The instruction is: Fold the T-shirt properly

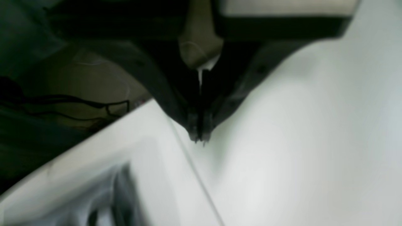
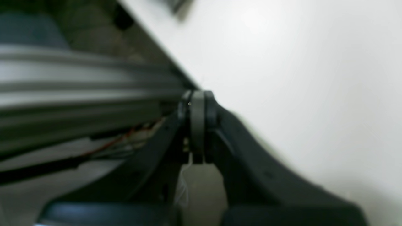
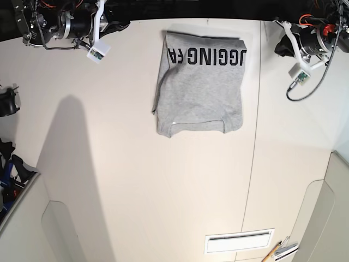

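The T-shirt (image 3: 199,82) lies folded into a rough rectangle at the far middle of the white table (image 3: 136,180), light grey, with black block lettering along its far edge. It shows in the base view and at the lower left of the left wrist view. My left gripper (image 1: 199,138) is shut and empty, its tips close over the bare table; its arm (image 3: 305,41) sits at the far right corner, apart from the shirt. My right gripper (image 2: 198,100) is shut and empty by the table's edge; its arm (image 3: 90,24) sits at the far left corner. Both wrist views are blurred.
A table seam (image 3: 255,142) runs front to back, right of the shirt. A white slotted plate (image 3: 238,240) and some pencils (image 3: 279,251) lie at the near right. Dark equipment (image 3: 7,102) stands off the left edge. Cables (image 1: 78,103) hang beyond the table.
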Motion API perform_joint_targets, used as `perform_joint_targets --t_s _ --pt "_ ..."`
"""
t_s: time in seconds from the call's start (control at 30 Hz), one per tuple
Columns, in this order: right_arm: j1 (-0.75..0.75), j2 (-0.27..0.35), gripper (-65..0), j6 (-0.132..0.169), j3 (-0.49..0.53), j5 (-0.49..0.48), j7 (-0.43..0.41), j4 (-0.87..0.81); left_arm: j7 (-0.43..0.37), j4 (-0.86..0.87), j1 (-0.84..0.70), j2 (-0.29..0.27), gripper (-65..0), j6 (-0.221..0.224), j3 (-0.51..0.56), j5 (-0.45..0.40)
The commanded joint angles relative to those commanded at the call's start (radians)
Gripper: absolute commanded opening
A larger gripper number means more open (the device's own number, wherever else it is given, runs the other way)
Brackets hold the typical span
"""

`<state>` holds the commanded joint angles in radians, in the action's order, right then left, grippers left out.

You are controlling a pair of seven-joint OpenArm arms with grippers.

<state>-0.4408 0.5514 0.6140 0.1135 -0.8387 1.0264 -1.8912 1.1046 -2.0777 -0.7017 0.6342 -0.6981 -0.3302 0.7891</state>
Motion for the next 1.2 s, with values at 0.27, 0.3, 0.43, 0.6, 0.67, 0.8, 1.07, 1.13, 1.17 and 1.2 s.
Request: perform_joint_targets --t_s 0.27,0.3,0.43,0.6,0.67,0.8,1.07,1.13,1.17,1.2 --pt "-0.136 0.153 -65.0 0.003 0.000 0.003 -0.001 0.005 -0.010 0.034 -0.364 -0.005 -65.0 0.000 -0.049 -0.118" --pt "-0.155 0.162 -65.0 0.003 0.000 0.008 -0.001 0.010 -0.018 0.065 -0.394 -0.005 -65.0 0.000 -0.048 -0.150" --pt "-0.189 0.169 -65.0 0.003 0.016 0.024 -0.001 0.073 -0.101 0.266 -0.448 -0.005 -65.0 0.000 -0.045 -0.183" --pt "-0.180 0.168 -65.0 0.003 0.131 0.043 -0.007 0.243 -0.208 0.542 -0.443 -0.005 -65.0 0.000 0.060 -0.201" --pt "-0.164 0.169 -65.0 0.003 0.213 0.084 -0.037 0.309 -0.257 0.622 -0.420 -0.005 -65.0 0.000 0.140 -0.270" --pt "-0.139 0.168 -65.0 -0.006 0.378 0.214 -0.166 0.437 -0.286 0.758 -0.327 -0.005 -65.0 0.000 0.312 -0.312" --pt "-0.005 0.157 -65.0 -0.008 0.568 0.459 -0.369 0.663 -0.350 1.163 0.115 -0.021 -65.0 0.000 0.703 -0.337" --pt "0.040 0.140 -65.0 -0.008 0.581 0.463 -0.369 0.706 -0.355 1.270 0.217 -0.058 -65.0 0.000 0.800 -0.337" --pt "0.060 0.127 -65.0 -0.008 0.581 0.462 -0.369 0.726 -0.368 1.320 0.260 -0.082 -65.0 0.000 0.841 -0.337" --pt "0.082 0.114 -65.0 -0.008 0.581 0.461 -0.369 0.744 -0.391 1.367 0.296 -0.108 -65.0 0.000 0.876 -0.338"
